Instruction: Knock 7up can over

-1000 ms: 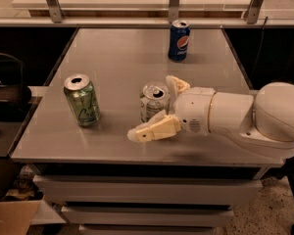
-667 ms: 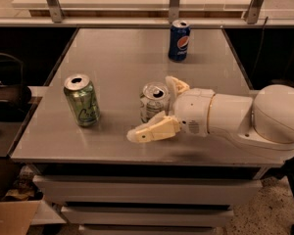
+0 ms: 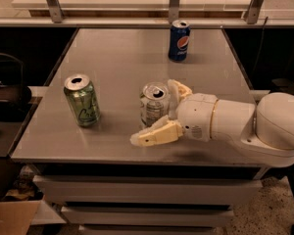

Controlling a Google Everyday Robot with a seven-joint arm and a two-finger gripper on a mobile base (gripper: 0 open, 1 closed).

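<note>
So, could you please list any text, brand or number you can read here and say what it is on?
No wording reads clearly.
On the blue can: round Pepsi logo; lettering too blurred.
On the green can: dark lettering, not readable.
On the 7up can, standing inside the open gripper: print too small to read.

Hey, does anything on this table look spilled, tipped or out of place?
Nothing stands out. The 7up can, green can and Pepsi can all stand upright, no spill. The gripper sits open around the 7up can.
</note>
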